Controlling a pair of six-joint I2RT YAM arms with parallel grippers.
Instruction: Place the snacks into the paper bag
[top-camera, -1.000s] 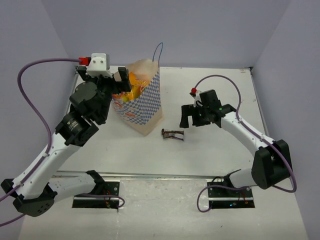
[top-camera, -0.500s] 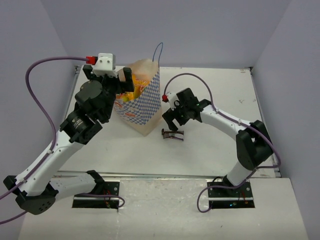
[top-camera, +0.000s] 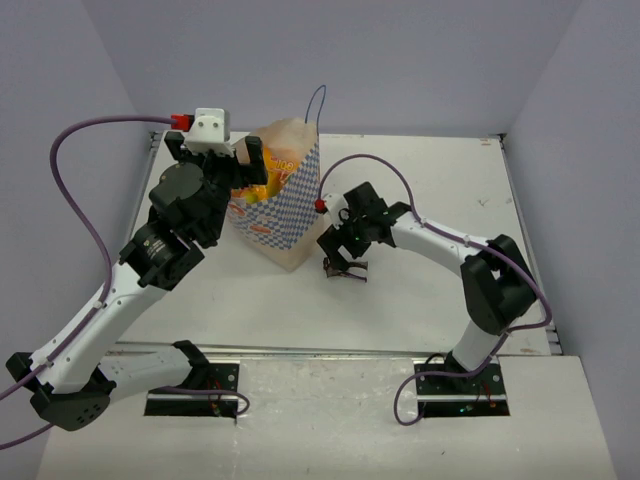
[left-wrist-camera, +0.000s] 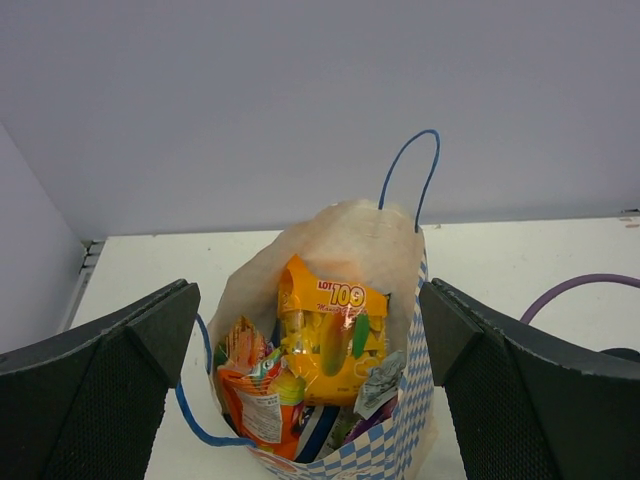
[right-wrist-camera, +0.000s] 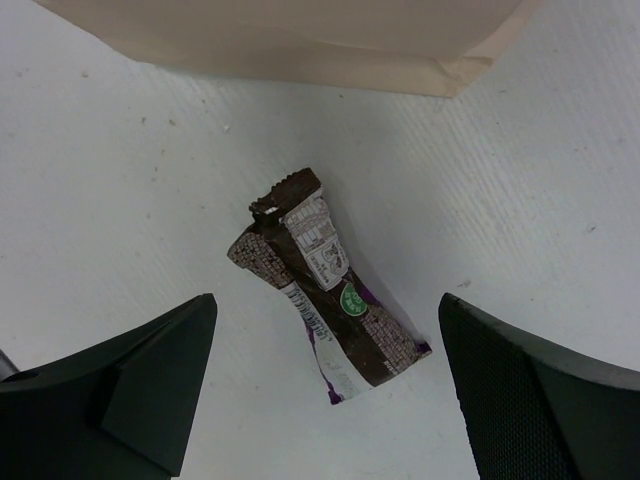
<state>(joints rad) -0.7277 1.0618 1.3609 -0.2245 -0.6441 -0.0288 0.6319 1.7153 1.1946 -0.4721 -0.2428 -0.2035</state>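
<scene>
The paper bag (top-camera: 292, 218) stands upright at the back left of the table, its mouth open. In the left wrist view its inner wall (left-wrist-camera: 345, 235) frames a yellow-orange bag (left-wrist-camera: 330, 325), an orange packet with green (left-wrist-camera: 255, 395) and a sliver of purple packet (left-wrist-camera: 378, 418). My left gripper (top-camera: 224, 163) (left-wrist-camera: 308, 300) points level, open, in front of the bag, holding nothing. A small dark brown bar (top-camera: 346, 268) (right-wrist-camera: 325, 290) lies flat on the table just right of the bag's base. Directly over it my right gripper (top-camera: 343, 250) (right-wrist-camera: 325, 305) is open, one finger on each side of it, not touching.
A thin blue cord handle (top-camera: 315, 100) sticks up from the bag's far side. Another blue handle (left-wrist-camera: 200, 400) loops down its near side. Purple cables (top-camera: 90, 130) arc off both wrists. The bag's bottom edge (right-wrist-camera: 300, 45) lies close beyond the bar.
My right arm has swung left from mid-table to hover over the brown bar. The left gripper shifted slightly right in front of the bag, then held still.
</scene>
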